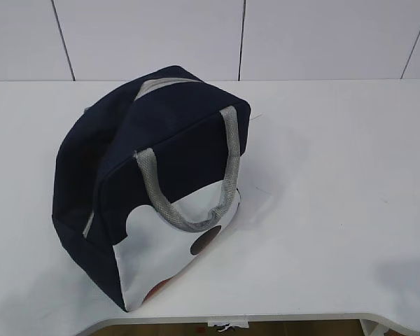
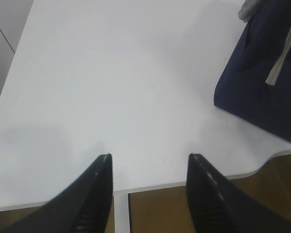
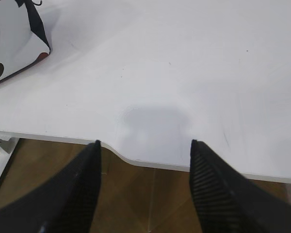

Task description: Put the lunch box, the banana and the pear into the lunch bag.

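Lunch bag (image 1: 150,182): navy fabric, grey webbing handles, white lower panel with dark round markings. Sits left of centre in the exterior view, on the white table (image 1: 336,175). Top appears open; a dark gap shows between the navy sides. It also shows at the upper right of the left wrist view and the upper left of the right wrist view.

Lunch box, banana, pear: not visible in any view. Whether they are inside the bag cannot be told; judged likely, since the tabletop in view holds nothing else.

Left gripper (image 2: 150,165): lower centre of the left wrist view, jaws apart, nothing between them. Hangs over the table's near edge, well apart from the bag. Judged parked clear of the work.

Right gripper (image 3: 145,150): lower centre of the right wrist view, jaws apart, holding nothing. Hangs over the near edge with its shadow on the table ahead, well apart from the bag. Judged likewise withdrawn to a resting stance.
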